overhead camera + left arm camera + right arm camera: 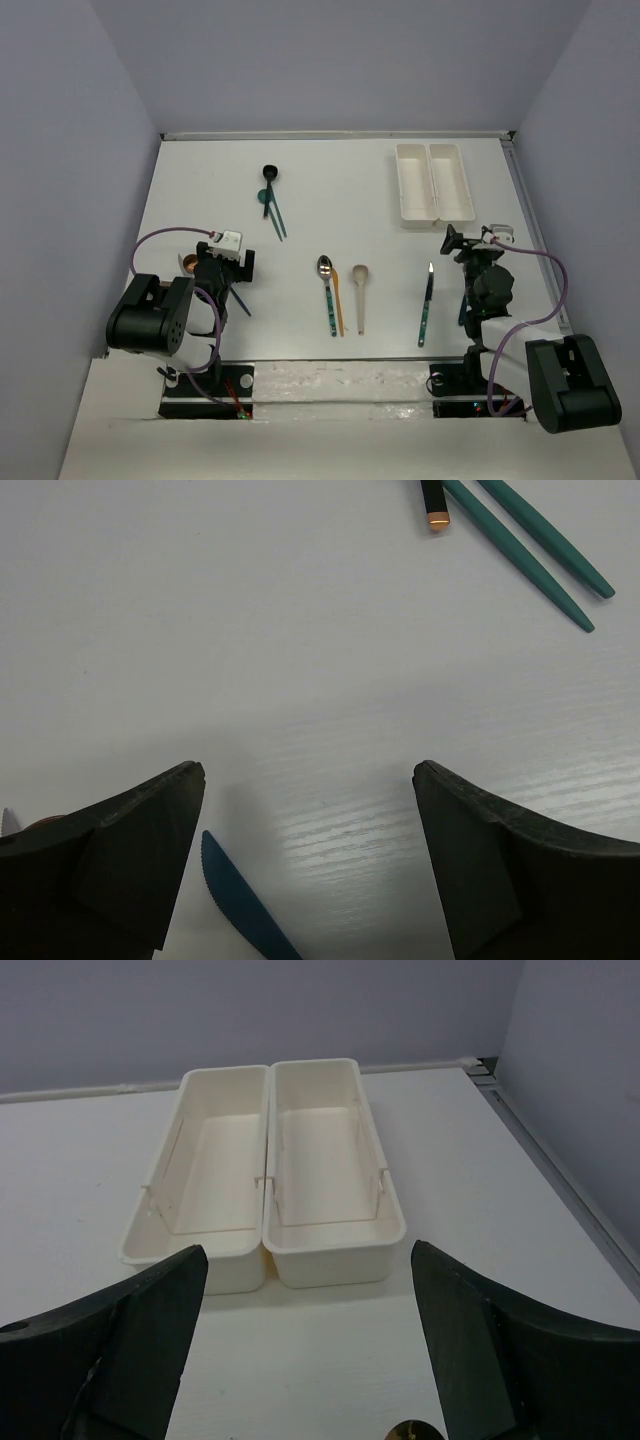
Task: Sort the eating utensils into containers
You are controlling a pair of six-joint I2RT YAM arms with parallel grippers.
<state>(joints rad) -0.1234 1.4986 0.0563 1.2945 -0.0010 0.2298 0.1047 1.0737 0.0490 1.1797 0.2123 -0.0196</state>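
From here I see a white table [200, 180] with faint wood grain, boxed in by a pale lavender back wall [330, 60], left wall [60, 150] and right wall [590, 110]. A thin metal rail [522, 195] runs along the table's right edge.

I am seeing bare table [330, 1355] lying between my right claw [308, 1250] and the two white trays [267, 1175], both sitting open.

Blue knife [243, 905] cut off by bottom edge, handle out of frame; black handle [434, 500] and two teal handles [520, 556] cut by top edge; copper utensil [187, 263] mostly hidden behind left arm [205, 275], type unclear; brassy spot [410, 1430] at bottom edge unidentifiable
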